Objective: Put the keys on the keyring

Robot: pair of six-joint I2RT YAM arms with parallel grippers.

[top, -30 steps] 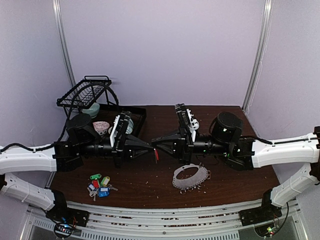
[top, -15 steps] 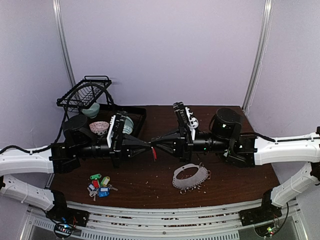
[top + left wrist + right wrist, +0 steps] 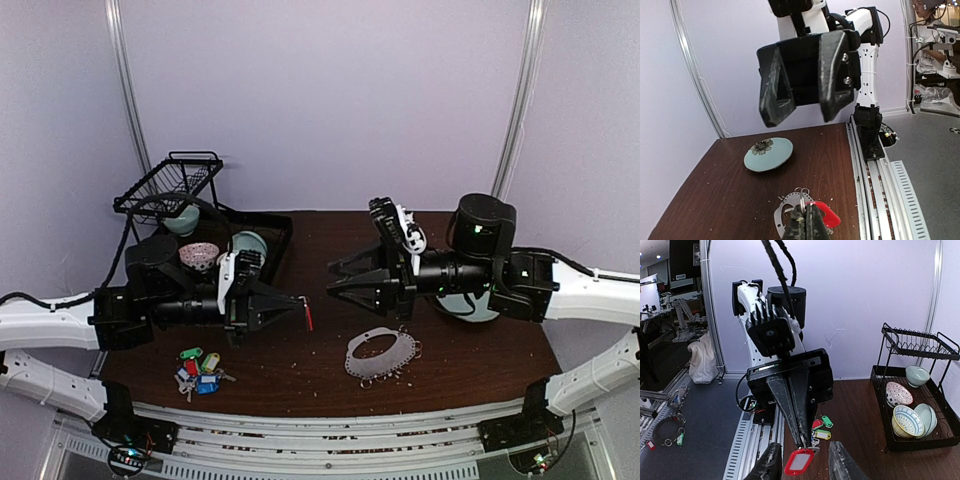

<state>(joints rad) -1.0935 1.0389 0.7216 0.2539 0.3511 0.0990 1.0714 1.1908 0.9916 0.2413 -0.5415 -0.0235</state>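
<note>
Left gripper (image 3: 301, 302), pinching red-tagged key (image 3: 825, 214) aloft; right gripper (image 3: 332, 278) opposite, jaws spread, empty; keyring (image 3: 362, 368) flat on tabletop (image 3: 290, 365) beneath right gripper; remaining keys (image 3: 200, 370) heaped front-left; step judged: one key in hand, next needs keyring steadied and key threaded onto its rim

A flat silver-grey oval metal keyring (image 3: 380, 356), with a large open centre and small wire rings hung along its rim, is laid flat on the dark brown tabletop (image 3: 300, 372), near the front edge and right of the middle. A cluster of small silver metal keys (image 3: 200, 368) with green, red, blue and tan-yellow plastic tags is heaped near the front-left corner, well apart from the keyring. One more red-tagged key (image 3: 309, 318) is held above the tabletop, pinched in the closed left gripper (image 3: 302, 304), its tag hanging below the fingertips.
</note>
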